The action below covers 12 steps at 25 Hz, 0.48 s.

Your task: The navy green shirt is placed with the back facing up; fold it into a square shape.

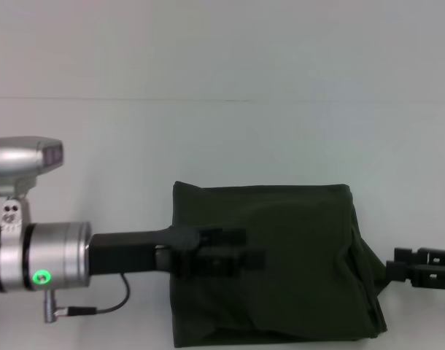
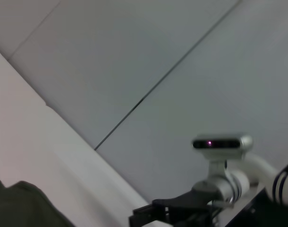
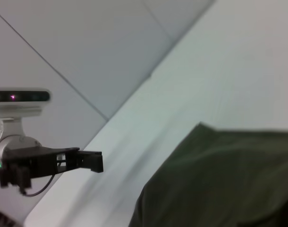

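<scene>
On the white counter (image 1: 222,138), slightly to your right of centre and close to the near edge, the navy green shirt (image 1: 295,270) lies already gathered into a compact, nearly square block, plain side up, with no lettering showing. Its far edge runs straight; the right side looks looser, with layers slumping out toward the near right corner, so judge the fold close to finished but not crisp there.

Your left gripper (image 1: 221,250) reaches in level from the left, above the shirt's left half, its two dark fingers stretched out parallel with a wide gap between them and nothing clamped. From the right wrist view the same gripper (image 3: 85,161) reads as raised off the counter, fingers (image 3: 93,161) apart and empty, which suits an arm that is either pressing down a fold or clearing away from one; you cannot tell which from here.

Your right gripper (image 1: 419,266) is raised off the counter, just beside the shirt's right edge, near the slack layers. Its fingers are parted. That position makes sense if the loose right side is the next concern: you would likely want it to tuck or flatten that edge so the outline squares up.
</scene>
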Available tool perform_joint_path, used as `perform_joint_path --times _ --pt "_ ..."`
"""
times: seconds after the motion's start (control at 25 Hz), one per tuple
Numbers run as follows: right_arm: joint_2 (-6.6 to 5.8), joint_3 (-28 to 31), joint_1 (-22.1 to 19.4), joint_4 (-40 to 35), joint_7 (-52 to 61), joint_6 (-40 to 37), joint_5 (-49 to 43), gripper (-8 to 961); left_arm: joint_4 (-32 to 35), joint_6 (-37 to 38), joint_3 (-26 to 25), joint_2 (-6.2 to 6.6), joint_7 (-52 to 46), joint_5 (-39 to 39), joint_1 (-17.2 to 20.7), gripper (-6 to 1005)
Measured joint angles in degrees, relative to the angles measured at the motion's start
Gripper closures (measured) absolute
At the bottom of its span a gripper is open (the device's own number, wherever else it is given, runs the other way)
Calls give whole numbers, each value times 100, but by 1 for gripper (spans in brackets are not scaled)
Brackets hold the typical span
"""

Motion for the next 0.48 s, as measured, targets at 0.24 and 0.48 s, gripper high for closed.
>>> perform_joint_path --times 0.24,0.48 --pt "-128 -325 368 1 1426 -124 -360 121 706 71 87 58 911 401 522 35" --pt "-211 -578 809 19 2797 1 -589 127 957 261 -130 116 1608 867 706 34"
